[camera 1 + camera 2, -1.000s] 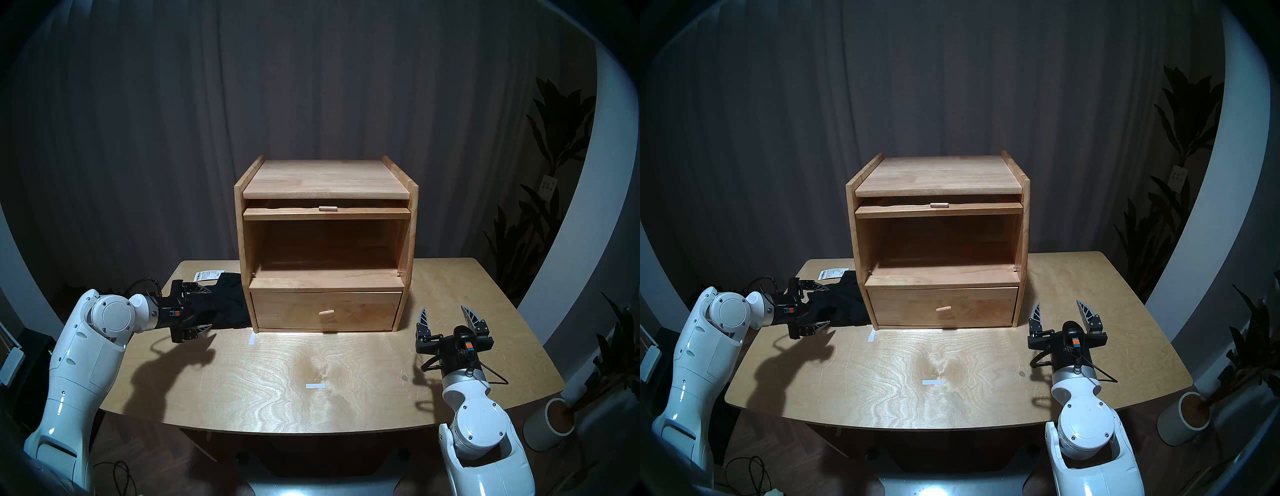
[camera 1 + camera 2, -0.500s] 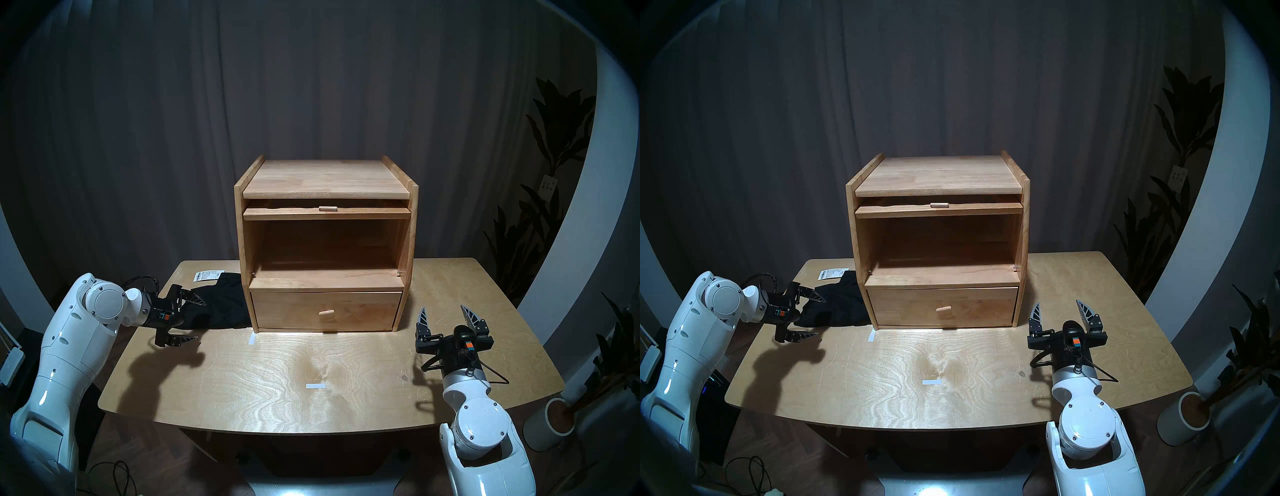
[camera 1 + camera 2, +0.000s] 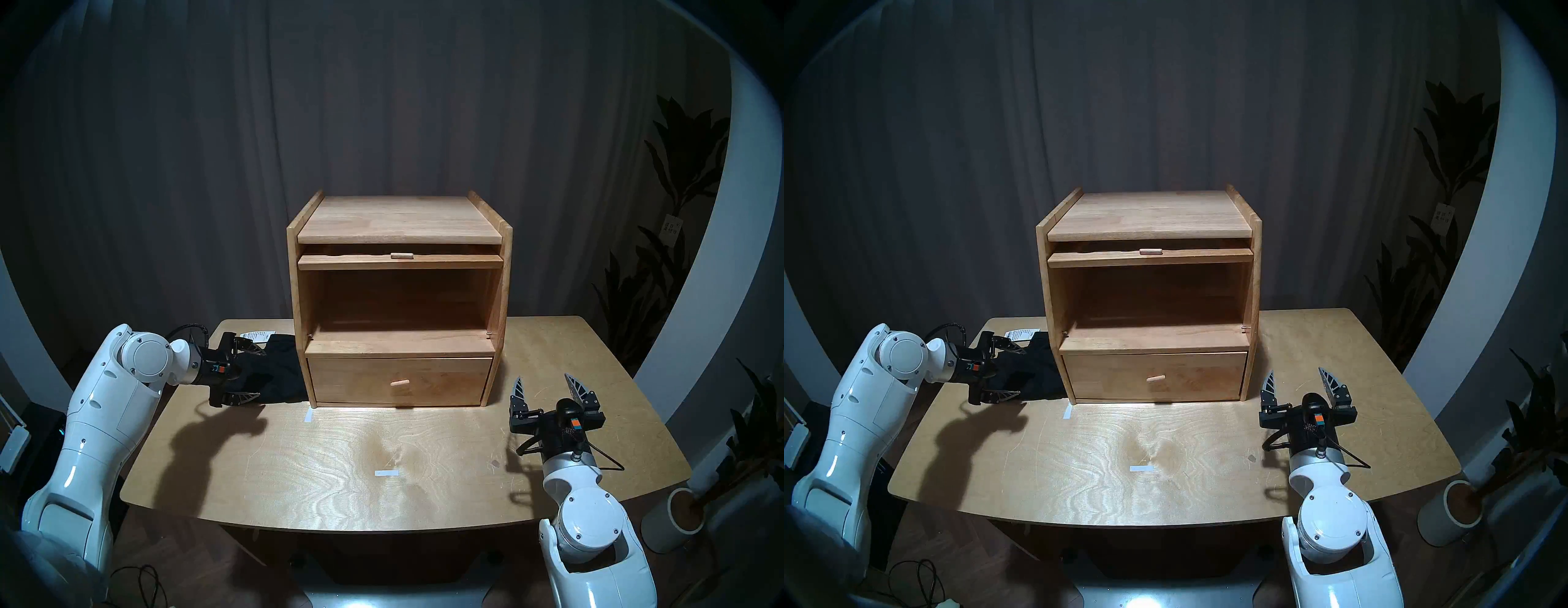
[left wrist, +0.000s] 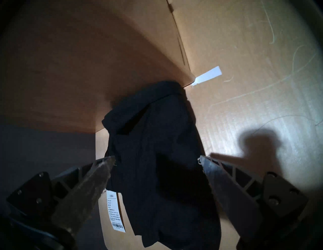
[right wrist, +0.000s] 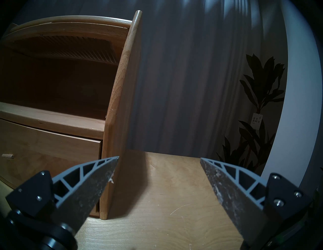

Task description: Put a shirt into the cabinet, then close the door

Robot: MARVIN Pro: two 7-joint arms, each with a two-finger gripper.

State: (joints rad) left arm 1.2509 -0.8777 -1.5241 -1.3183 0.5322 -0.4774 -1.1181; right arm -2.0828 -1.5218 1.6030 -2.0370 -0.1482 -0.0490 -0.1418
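A dark curtain hangs behind a pale plywood table (image 3: 382,458), lit from the front, with potted plants off to the right. On the table stands the cabinet (image 3: 399,297), its upper compartment open and empty; the door (image 3: 401,262) lies flipped up flat under the top board, peg handle toward the robot, and the drawer (image 3: 399,380) below is closed. The shirt (image 3: 275,373) lies crumpled on the table against the cabinet's left side, its white tag (image 4: 115,211) spread out beside it. Compared with half a second ago, when it sat lower and nearer the table's front-left edge, the left gripper (image 3: 250,372) has swung back toward the cloth, and its wide-open fingers now straddle the near part of the bundle, one on each side in the left wrist view, holding nothing. That looks like a fresh line-up for the pick: the jaws bracket the fabric, but whether the tips touch it cannot be told. The right gripper (image 3: 547,388) hangs just as wide open and empty near the cabinet's front-right corner, unmoved over the last second. So the task is barely begun: shirt not yet grasped, compartment bare, door not yet lowered.
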